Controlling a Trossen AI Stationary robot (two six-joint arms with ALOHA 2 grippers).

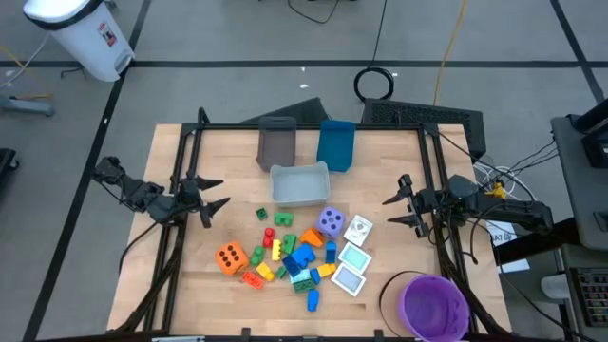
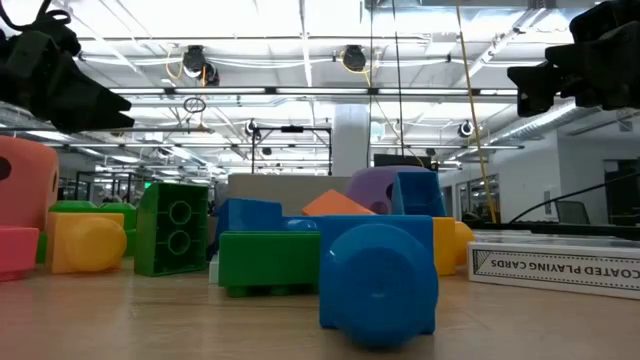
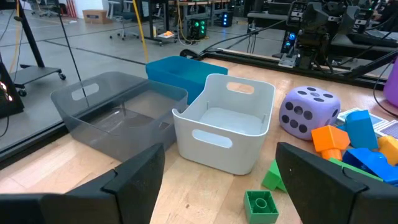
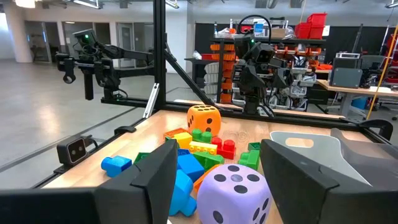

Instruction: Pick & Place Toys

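Observation:
Many small coloured bricks (image 1: 290,256) lie in a heap on the table's middle near part. The orange die (image 1: 229,257) sits at the heap's left, the purple die (image 1: 331,222) at its far right. White-teal playing-card boxes lie right of the heap. My left gripper (image 1: 218,194) hovers open at the table's left, fingers pointing right toward the heap. My right gripper (image 1: 393,209) hovers open at the table's right, fingers pointing left toward the purple die (image 4: 235,191). Both are empty.
A white bin (image 1: 300,183) stands behind the heap, with a grey bin (image 1: 276,142) and a blue bin (image 1: 335,144) farther back. A round purple bowl (image 1: 434,306) sits at the near right corner. A black frame (image 1: 309,125) surrounds the table.

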